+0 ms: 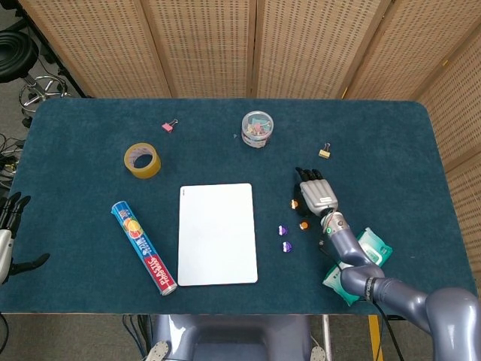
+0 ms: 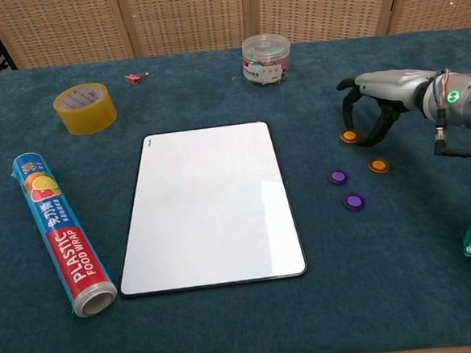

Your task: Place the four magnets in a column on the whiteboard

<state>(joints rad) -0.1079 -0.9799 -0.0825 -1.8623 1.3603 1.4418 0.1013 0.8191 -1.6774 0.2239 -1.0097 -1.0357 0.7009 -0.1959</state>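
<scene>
Reaching over magnets at right of frame, right hand [image 2: 376, 106] is held nearly level, spread, holding nothing; fingertips just beside upper orange magnet [image 2: 349, 136]. Whiteboard [image 2: 209, 206] at centre of tabletop [image 2: 231, 338], bare, no magnet on it. Other three loose on cloth right of board: second orange magnet [image 2: 378, 166], purple magnet [image 2: 337, 177], lower purple magnet [image 2: 353, 202]. Task at start, judging so: none placed, four left. Left hand [image 1: 9, 218] at left edge of head view, fingers apart, idle.
</scene>
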